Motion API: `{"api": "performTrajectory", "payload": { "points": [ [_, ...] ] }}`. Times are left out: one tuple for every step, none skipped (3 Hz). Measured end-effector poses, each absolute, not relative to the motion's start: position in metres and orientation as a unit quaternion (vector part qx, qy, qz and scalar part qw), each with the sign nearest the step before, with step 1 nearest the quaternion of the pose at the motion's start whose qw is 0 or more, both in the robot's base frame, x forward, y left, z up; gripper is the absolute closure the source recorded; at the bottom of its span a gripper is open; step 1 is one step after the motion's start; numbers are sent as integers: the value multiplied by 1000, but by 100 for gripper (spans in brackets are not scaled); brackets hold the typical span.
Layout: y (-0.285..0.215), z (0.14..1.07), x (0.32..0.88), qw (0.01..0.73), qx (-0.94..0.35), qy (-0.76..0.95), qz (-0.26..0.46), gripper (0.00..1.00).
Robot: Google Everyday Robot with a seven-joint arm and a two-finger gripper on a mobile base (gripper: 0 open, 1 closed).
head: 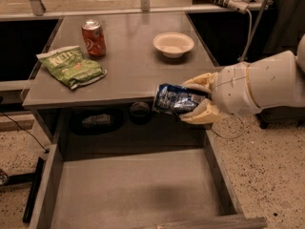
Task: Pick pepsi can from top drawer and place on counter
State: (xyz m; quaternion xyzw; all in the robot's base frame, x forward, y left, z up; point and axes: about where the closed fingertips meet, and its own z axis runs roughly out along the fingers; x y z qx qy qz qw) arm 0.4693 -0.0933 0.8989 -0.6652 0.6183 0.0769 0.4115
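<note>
The pepsi can [177, 99] was clamped sideways between the gripper's [187, 102] fingers at the surface's [133, 75] near edge; it could be dislodged if knocked against that edge.

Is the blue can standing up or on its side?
On its side: the pepsi can lies sideways in the gripper, at the counter's front edge.

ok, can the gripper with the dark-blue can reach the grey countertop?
Likely yes: the gripper, shut on the dark-blue aluminium can, hangs at the front edge of the grey counter, bare surface before the white bowl.
</note>
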Motion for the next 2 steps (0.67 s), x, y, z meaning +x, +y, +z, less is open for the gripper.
{"api": "performTrajectory", "payload": {
  "points": [
    [-93, 902, 471, 415, -665, 617, 73, 100],
    [-90, 918, 494, 425, -670, 605, 63, 100]
  ]
}}
